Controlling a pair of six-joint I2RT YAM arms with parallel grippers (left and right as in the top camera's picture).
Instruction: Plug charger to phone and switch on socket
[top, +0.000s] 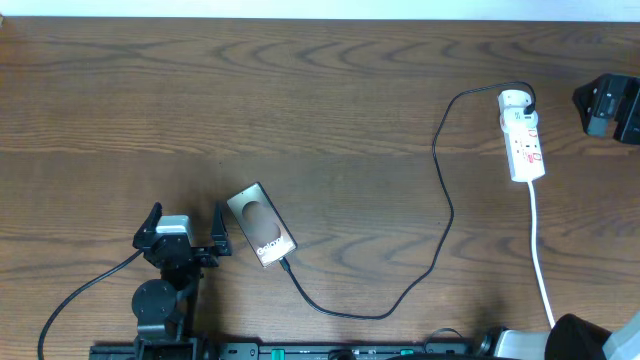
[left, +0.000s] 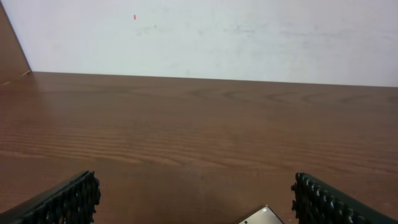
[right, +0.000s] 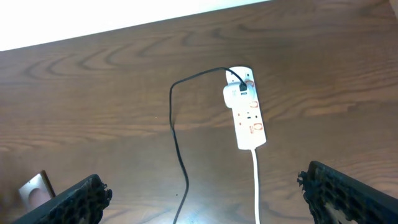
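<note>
The phone (top: 261, 227) lies flat at the front left, angled, with its lettered end nearest me. The thin black charger (top: 440, 240) runs from that end in a loop across the table to the top of the white socket (top: 524, 135) at the right. My left gripper (top: 187, 220) stands open just left of the phone; in its wrist view only a phone corner (left: 264, 216) shows by the right finger. My right gripper (right: 208, 199) is open above bare table, with the socket (right: 247, 112), charger cable (right: 177, 137) and phone (right: 34, 186) ahead of it.
The socket's white cord (top: 540, 260) trails toward the front right edge, beside the right arm's base (top: 585, 340). My right gripper hangs at the right edge near the socket. A pale wall (left: 199, 37) bounds the table's far side.
</note>
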